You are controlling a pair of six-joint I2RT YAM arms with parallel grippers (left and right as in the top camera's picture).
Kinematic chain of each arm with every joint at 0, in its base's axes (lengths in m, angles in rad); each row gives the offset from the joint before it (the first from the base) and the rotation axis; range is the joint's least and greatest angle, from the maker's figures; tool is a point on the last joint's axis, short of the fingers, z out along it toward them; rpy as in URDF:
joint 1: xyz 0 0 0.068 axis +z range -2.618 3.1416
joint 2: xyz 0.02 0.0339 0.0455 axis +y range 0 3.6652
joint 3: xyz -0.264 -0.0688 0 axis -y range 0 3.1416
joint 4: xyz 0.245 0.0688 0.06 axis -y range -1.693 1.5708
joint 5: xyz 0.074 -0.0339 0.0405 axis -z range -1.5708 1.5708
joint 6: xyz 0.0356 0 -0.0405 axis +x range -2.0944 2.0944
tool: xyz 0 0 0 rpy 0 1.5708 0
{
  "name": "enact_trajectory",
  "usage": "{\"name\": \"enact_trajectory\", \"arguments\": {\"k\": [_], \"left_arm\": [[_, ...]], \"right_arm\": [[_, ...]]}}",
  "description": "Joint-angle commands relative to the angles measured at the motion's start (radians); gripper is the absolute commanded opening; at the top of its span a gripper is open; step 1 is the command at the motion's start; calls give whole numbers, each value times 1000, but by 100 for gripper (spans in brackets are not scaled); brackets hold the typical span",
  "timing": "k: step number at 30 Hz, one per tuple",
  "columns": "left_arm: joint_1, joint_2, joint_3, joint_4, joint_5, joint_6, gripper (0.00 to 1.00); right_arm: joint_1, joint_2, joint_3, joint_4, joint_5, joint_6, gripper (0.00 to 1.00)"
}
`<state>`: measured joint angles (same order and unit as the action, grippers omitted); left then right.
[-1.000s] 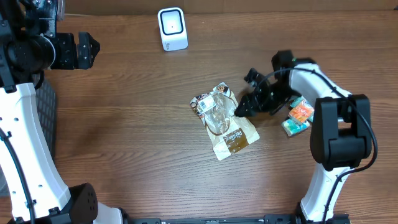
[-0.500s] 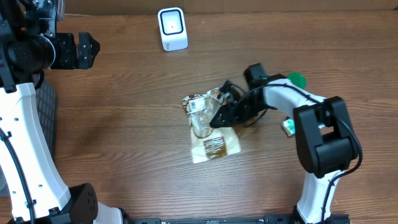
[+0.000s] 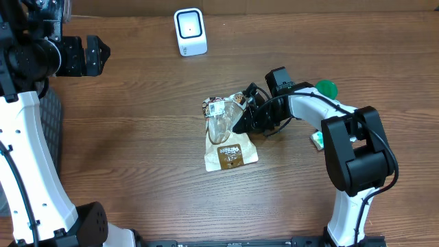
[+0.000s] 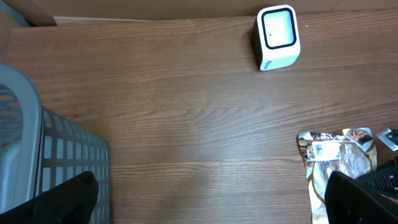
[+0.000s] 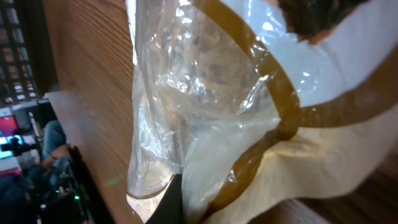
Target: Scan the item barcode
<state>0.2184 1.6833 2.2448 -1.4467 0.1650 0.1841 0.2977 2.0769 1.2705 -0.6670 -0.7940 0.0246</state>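
One snack pouch (image 3: 230,152) sits mid-table, well below the white barcode scanner (image 3: 190,31). Right gripper (image 3: 241,116) is pinched tight on its right edge. Left gripper (image 3: 103,56) is spread wide and empty, far left.

The left gripper (image 4: 208,198) holds its black fingers (image 4: 62,199) wide apart. A grey slatted plastic basket (image 4: 37,143) sits beside one, a crinkled clear snack bag (image 4: 339,158) beside the other, and a white boxy scanner (image 4: 278,37) well beyond.

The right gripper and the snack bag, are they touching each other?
Touching. The right wrist view shows the snack bag pressed against a finger of the right gripper; overhead, the shut gripper sits on the bag's right edge.
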Motion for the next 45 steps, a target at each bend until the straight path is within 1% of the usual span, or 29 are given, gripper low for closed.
{"name": "enact_trajectory", "arguments": {"k": [1,8,14,18,20,23,26,29,34,38,45], "left_arm": [[4,-3,0,2,11,14,100],[4,-3,0,2,11,14,100],[4,-3,0,2,11,14,100],[4,-3,0,2,11,14,99],[4,-3,0,2,11,14,100],[4,-3,0,2,11,14,100],[4,-3,0,2,11,14,99],[4,-3,0,2,11,14,99],[4,-3,0,2,11,14,99],[4,-3,0,2,11,14,100],[4,-3,0,2,11,14,99]], "right_arm": [[3,-3,38,-1,-31,33,4],[5,-75,96,-65,-29,32,4],[6,-214,103,-58,-167,-25,4],[6,-252,104,-77,-167,-24,4],[10,-252,103,-106,-105,-6,4],[31,-252,103,-148,64,40,4],[60,-252,103,-159,173,95,4],[93,-252,104,-166,319,185,4],[145,-252,106,-203,518,243,4],[180,-250,105,-212,596,272,4],[204,-204,105,-175,581,328,4]]}}
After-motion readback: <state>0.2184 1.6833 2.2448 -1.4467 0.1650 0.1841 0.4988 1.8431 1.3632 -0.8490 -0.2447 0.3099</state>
